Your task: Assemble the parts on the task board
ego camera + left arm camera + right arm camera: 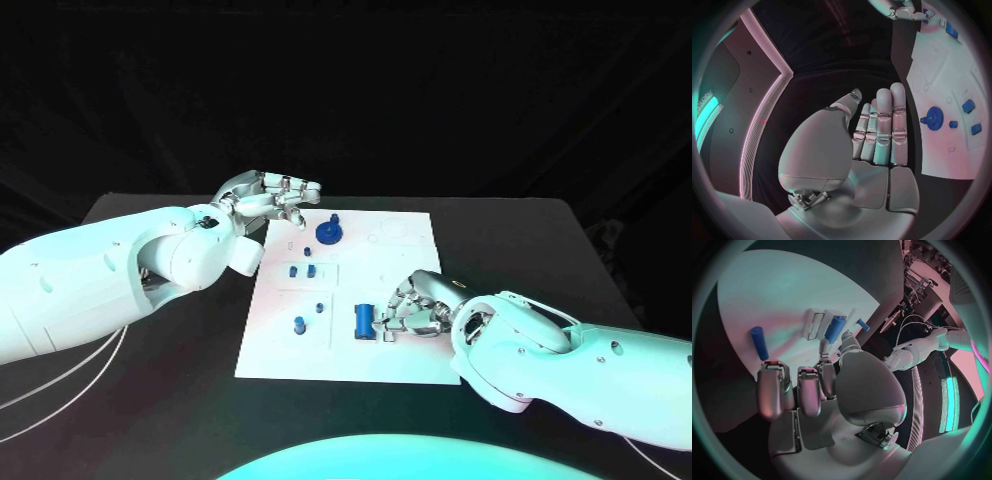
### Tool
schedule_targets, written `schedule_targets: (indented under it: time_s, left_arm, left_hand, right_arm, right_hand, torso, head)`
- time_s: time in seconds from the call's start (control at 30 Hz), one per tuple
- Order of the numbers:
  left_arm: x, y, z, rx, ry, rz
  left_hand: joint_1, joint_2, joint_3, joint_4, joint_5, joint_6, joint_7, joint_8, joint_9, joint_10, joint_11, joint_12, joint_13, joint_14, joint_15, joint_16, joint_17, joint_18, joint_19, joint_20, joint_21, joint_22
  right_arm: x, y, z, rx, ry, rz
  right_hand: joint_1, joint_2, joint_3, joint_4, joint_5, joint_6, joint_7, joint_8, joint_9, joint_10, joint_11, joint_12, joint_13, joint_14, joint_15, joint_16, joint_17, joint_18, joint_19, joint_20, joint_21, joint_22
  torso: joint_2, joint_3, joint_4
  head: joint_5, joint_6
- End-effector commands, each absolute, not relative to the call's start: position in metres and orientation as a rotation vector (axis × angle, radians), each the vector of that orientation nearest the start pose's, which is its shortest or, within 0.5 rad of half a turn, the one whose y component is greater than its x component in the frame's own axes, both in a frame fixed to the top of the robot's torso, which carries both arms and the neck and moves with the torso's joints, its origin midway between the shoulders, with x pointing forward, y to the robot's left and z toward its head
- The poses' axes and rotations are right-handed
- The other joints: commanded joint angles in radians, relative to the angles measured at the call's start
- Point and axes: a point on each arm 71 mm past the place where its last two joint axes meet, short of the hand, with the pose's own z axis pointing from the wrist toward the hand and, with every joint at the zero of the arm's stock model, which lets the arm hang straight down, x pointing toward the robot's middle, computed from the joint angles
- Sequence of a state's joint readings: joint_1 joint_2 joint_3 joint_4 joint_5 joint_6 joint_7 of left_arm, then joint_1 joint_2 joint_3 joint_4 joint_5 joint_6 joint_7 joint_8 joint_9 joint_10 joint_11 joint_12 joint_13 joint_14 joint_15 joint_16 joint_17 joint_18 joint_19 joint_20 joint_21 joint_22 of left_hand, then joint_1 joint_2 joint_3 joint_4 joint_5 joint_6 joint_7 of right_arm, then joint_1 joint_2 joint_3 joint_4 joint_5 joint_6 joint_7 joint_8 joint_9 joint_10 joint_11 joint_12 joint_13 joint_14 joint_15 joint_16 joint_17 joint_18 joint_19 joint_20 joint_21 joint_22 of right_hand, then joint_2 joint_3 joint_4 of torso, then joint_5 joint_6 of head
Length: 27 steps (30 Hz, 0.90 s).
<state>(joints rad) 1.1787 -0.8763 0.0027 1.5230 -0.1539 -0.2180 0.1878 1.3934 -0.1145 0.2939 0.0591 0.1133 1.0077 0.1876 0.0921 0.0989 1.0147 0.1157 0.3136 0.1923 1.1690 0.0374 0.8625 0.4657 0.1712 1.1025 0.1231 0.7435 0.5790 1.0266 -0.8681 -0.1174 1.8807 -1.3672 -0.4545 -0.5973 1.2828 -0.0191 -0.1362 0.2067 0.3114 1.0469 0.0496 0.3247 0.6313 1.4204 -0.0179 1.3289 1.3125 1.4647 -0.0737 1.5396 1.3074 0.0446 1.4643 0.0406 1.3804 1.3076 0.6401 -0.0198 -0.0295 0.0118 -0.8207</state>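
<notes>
The left hand (268, 198) is held spread and empty, while the right hand's (414, 308) grasp beside a blue cylinder (364, 320) cannot be told.

- Head view: camera set high, looking down on the flat white rectangular task board (346, 350) from well above.
- Left wrist view: fisheye camera close behind the silver many-fingered left hand (879, 125), facing along its fingers; the board (942, 95) lies beside it.
- Right wrist view: close behind the silver right hand (811, 385), over the board (786, 295).
- All three views share the board.
</notes>
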Motion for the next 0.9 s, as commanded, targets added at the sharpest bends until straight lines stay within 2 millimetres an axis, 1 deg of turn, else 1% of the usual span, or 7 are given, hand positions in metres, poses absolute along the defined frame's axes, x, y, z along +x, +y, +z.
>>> schedule_targets:
  time_s: [0.03,0.13,0.3,0.43,0.5,0.6,0.9]
  left_arm:
    - [0.487,0.216,-0.183,-1.040,1.652,-1.481]
    - [0.487,0.217,-0.183,-1.040,1.650,-1.479]
    - [0.487,0.218,-0.183,-1.041,1.648,-1.477]
    - [0.487,0.218,-0.183,-1.042,1.649,-1.476]
    - [0.487,0.218,-0.183,-1.041,1.651,-1.477]
    - [0.487,0.218,-0.184,-1.041,1.653,-1.479]
    - [0.486,0.217,-0.184,-1.040,1.658,-1.481]
  left_hand:
    - [-0.002,0.007,-0.008,0.000,0.000,-0.007,-0.003,0.006,-0.002,-0.007,0.000,0.002,0.000,-0.009,-0.002,0.002,-0.001,0.013,0.004,-0.001,0.004,0.001]
    - [-0.002,0.007,-0.008,0.000,0.000,-0.007,-0.003,0.006,-0.002,-0.007,0.000,0.002,0.000,-0.009,-0.002,0.002,-0.001,0.013,0.004,-0.001,0.004,0.001]
    - [-0.002,0.007,-0.008,0.000,0.000,-0.007,-0.003,0.006,-0.002,-0.007,0.000,0.002,0.000,-0.009,-0.002,0.002,-0.001,0.013,0.004,-0.001,0.004,0.001]
    - [-0.002,0.007,-0.008,0.000,0.000,-0.007,-0.003,0.006,-0.002,-0.007,0.000,0.002,0.000,-0.009,-0.002,0.002,-0.001,0.013,0.004,-0.001,0.004,0.001]
    - [-0.002,0.007,-0.009,0.000,0.000,-0.007,-0.003,0.007,-0.002,-0.008,0.000,0.003,0.000,-0.009,-0.002,0.002,-0.001,0.013,0.004,-0.001,0.004,0.001]
    - [-0.001,0.008,-0.009,0.000,0.000,-0.007,-0.003,0.007,-0.002,-0.009,0.000,0.003,0.000,-0.009,-0.001,0.003,-0.001,0.013,0.004,-0.001,0.004,0.001]
    - [-0.001,0.008,-0.009,0.000,0.000,-0.007,-0.003,0.007,-0.002,-0.009,0.000,0.003,0.000,-0.009,-0.001,0.003,-0.001,0.013,0.004,-0.001,0.004,0.001]
  right_arm:
    - [0.369,-0.155,-0.254,0.201,1.953,0.595]
    - [0.369,-0.171,-0.252,0.219,1.937,0.582]
    - [0.369,-0.198,-0.249,0.234,1.914,0.542]
    - [0.371,-0.214,-0.247,0.215,1.886,0.493]
    - [0.371,-0.218,-0.247,0.198,1.873,0.474]
    - [0.371,-0.221,-0.248,0.176,1.862,0.445]
    - [0.373,-0.221,-0.262,0.165,1.885,0.374]
  right_hand:
    - [0.013,0.005,0.005,-0.001,0.011,-0.005,0.003,-0.004,-0.002,0.004,-0.001,-0.006,0.048,0.096,-0.005,0.007,0.218,-0.009,0.046,-0.007,0.003,0.217]
    - [0.022,0.010,0.011,-0.001,0.040,-0.021,0.010,-0.022,-0.012,0.003,0.005,-0.009,0.048,0.095,-0.001,0.004,0.214,-0.008,0.044,-0.005,-0.004,0.215]
    - [0.034,0.015,0.019,-0.001,0.058,-0.028,0.017,-0.043,-0.025,-0.001,0.010,-0.015,0.045,0.092,0.003,-0.003,0.202,-0.005,0.038,-0.002,-0.020,0.211]
    - [0.040,0.014,0.022,0.002,0.087,-0.021,0.018,-0.057,-0.036,-0.003,0.012,-0.020,0.042,0.092,0.005,-0.004,0.200,-0.005,0.038,0.000,-0.022,0.211]
    - [0.041,0.007,0.023,0.007,0.133,-0.013,0.018,-0.065,-0.042,-0.006,0.011,-0.026,0.040,0.092,0.005,-0.004,0.200,-0.004,0.036,0.001,-0.026,0.210]
    - [0.037,0.000,0.023,0.015,0.159,-0.002,0.016,-0.070,-0.047,-0.006,0.010,-0.028,0.039,0.092,0.004,-0.005,0.200,-0.004,0.036,0.001,-0.025,0.210]
    - [0.028,-0.012,0.020,0.030,0.172,0.005,0.016,-0.077,-0.052,-0.011,0.010,-0.039,0.032,0.092,0.004,-0.006,0.198,-0.004,0.035,0.001,-0.030,0.209]
  torso:
    - [-0.001,-0.0005,-0.0008]
    - [-0.001,-0.0002,-0.0027]
    - [-0.001,-0.0001,-0.0027]
    - [-0.001,0.0001,-0.0080]
    - [-0.002,0.0006,-0.0069]
    - [-0.002,-0.0001,-0.0054]
    - [-0.001,0.0001,-0.0022]
  head:
    - [-0.006,0.004]
    - [-0.014,0.005]
    - [-0.031,0.008]
    - [-0.032,0.005]
    - [-0.036,0.004]
    - [-0.040,0.003]
    - [-0.037,0.000]
